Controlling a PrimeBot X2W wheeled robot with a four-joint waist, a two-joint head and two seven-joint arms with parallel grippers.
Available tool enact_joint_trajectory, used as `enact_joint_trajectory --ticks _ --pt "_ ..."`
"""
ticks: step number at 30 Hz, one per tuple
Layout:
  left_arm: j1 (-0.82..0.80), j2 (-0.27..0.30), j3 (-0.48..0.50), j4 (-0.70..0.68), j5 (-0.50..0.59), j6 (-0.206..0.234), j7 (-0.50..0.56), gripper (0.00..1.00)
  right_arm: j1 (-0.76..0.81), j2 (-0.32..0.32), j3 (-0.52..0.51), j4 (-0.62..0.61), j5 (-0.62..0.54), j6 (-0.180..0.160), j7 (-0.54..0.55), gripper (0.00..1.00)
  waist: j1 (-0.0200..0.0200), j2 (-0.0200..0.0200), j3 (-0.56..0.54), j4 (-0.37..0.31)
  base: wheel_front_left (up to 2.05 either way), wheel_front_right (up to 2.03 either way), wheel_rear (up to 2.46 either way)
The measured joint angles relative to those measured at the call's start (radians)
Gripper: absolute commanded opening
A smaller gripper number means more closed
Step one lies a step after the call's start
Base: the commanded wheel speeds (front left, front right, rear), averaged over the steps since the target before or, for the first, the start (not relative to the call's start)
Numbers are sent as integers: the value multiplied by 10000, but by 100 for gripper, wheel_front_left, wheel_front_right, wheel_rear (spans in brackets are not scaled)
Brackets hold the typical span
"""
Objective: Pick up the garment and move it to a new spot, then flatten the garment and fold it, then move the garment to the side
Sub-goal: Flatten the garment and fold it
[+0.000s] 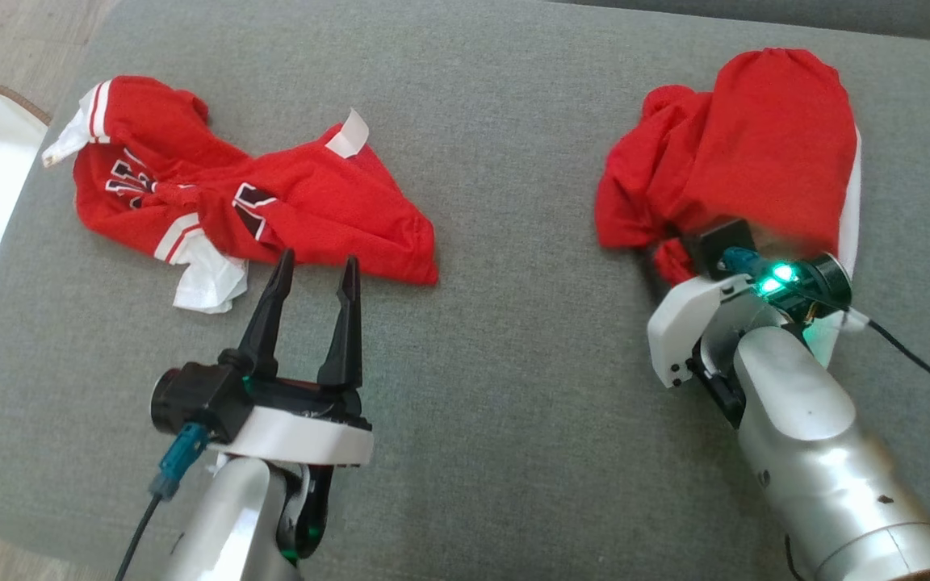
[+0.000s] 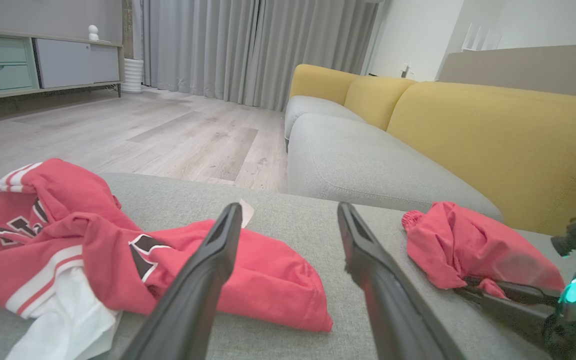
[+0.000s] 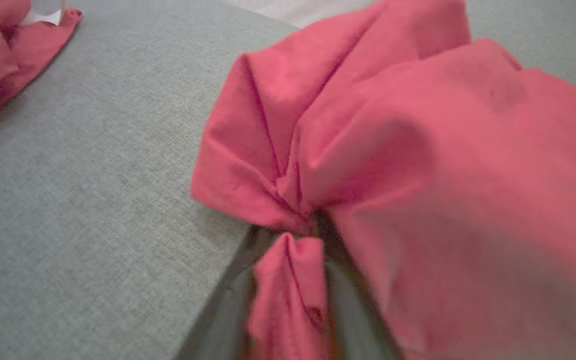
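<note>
Red cloth bunches between the fingers of the right gripper, which pinch a fold at the near edge of the plain garment, lying crumpled at the right of the grey cushion. The left gripper hovers with jaws wide and empty, its tips just short of a red-and-white jersey heaped at the cushion's left, well apart from the garment.
</note>
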Motion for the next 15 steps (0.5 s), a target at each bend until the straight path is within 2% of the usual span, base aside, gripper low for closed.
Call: enact_joint_trajectory --ticks 6,11,15 --pt "-37 -4 23 36 0 61 0 100 131 -19 857 -102 1183 0 -1137 0 0 0 -241 -170 0 0 0" --pt "8 -6 128 52 8 61 0 100 117 -35 2305 -1231 2679 0 -1837 0 -1 0 -618 -398 0 0 0" --pt "211 -6 288 52 19 61 0 100 92 -35 2991 -2437 4036 0 -2029 0 -2 0 -932 -607 0 0 0"
